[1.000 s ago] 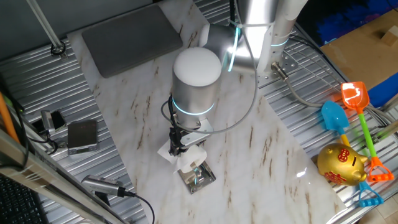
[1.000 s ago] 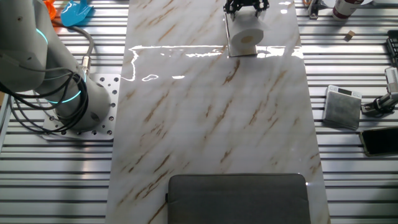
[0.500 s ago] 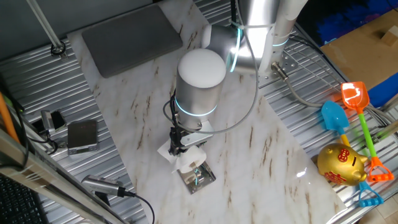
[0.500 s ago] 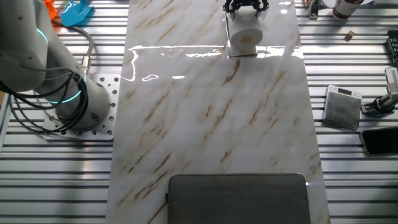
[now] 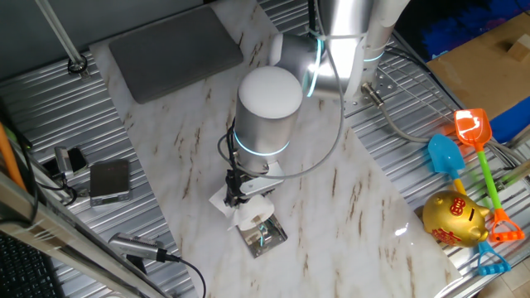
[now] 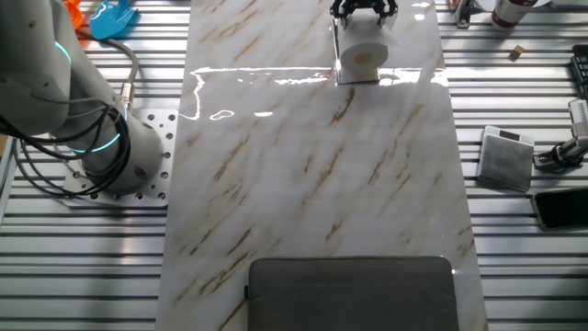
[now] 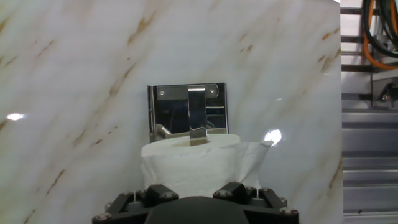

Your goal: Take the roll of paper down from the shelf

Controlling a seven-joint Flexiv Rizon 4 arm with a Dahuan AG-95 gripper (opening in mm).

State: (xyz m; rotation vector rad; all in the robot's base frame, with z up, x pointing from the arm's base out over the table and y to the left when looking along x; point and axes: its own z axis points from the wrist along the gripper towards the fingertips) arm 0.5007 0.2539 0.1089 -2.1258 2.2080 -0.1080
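Note:
The white roll of paper (image 7: 189, 165) sits on the shelf (image 7: 171, 112), a shiny silver-rimmed holder lying on the marble top, and the holder's silver bar overlaps the roll's far edge. My gripper (image 7: 194, 205) is right up against the roll, which fills the space between the jaws; the fingertips are out of sight below the frame. In one fixed view the gripper (image 5: 244, 192) hangs over the roll (image 5: 251, 213) and holder (image 5: 265, 237). In the other fixed view the black gripper (image 6: 363, 11) straddles the roll (image 6: 363, 55).
A grey flat pad (image 5: 170, 50) lies at the far end of the marble top. A small grey box (image 5: 109, 180) with a cable sits on the metal slats to the left. Plastic toys and a gold piggy bank (image 5: 451, 217) lie to the right.
The arm's elbow has barely moved. The gripper and the roll have stayed almost in place at the holder.

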